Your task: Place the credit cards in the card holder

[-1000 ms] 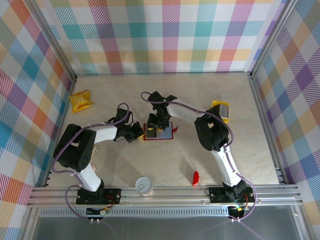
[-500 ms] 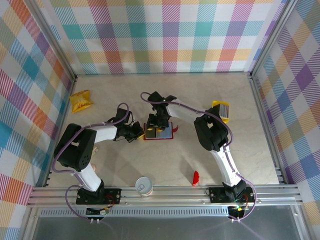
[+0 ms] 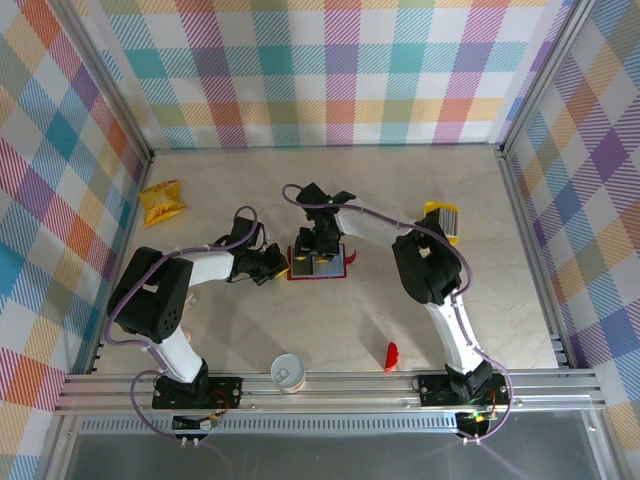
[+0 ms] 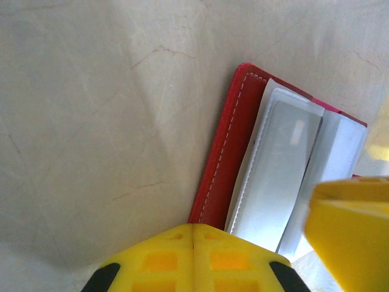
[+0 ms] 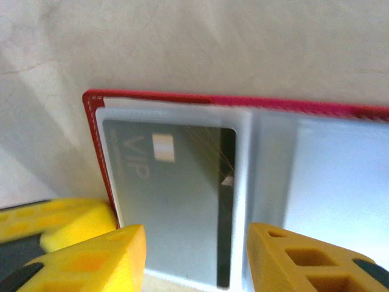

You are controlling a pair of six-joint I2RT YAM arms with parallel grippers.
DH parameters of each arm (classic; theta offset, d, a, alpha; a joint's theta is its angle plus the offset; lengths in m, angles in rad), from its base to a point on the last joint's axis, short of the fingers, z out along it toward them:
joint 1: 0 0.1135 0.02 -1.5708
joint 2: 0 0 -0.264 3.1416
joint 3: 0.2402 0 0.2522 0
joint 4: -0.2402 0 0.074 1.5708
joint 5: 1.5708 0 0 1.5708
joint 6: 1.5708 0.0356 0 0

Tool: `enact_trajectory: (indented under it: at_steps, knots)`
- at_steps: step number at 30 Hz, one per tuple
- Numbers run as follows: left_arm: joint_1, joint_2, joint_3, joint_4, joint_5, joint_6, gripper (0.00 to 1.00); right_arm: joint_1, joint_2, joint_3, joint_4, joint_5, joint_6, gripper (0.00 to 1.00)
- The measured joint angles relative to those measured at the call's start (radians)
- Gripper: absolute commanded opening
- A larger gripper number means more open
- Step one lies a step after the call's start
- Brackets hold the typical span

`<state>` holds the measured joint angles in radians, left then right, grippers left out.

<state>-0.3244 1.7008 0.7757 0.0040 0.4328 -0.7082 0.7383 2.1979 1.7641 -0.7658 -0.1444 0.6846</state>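
My pressed-together left gripper [image 4: 193, 243] pins the dark-red folding card holder's [image 4: 222, 158] left edge steady; my right gripper [image 5: 194, 246] stands spread over the pocketed grey VIP card [image 5: 164, 194].

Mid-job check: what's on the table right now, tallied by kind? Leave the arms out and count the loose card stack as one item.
Card holder: 1
VIP card in its sleeve: 1
Card stack: 1 (cards in it too small to count)
Snack packet: 1
Paper cup: 1
Red curved piece: 1
Partly hidden items by the left arm: 2
Total: 8
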Motion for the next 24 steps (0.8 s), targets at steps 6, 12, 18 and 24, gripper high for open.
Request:
enact_trajectory:
  at_steps: [6, 12, 18, 24]
  knots:
    - [0.0, -0.002, -0.003, 0.003, 0.0, 0.0, 0.03, -0.029, -0.181, -0.127, 0.004, 0.034, -0.002, 0.48]
    - [0.0, -0.002, -0.003, 0.005, 0.0, -0.001, 0.03, -0.05, -0.183, -0.138, -0.003, 0.048, -0.025, 0.48]
    - [0.0, -0.002, -0.003, 0.005, 0.003, -0.001, 0.03, -0.05, -0.137, -0.138, -0.023, 0.068, -0.048, 0.49]
    - [0.0, -0.002, -0.003, 0.006, 0.003, -0.001, 0.03, -0.05, -0.105, -0.138, -0.025, 0.077, -0.058, 0.49]
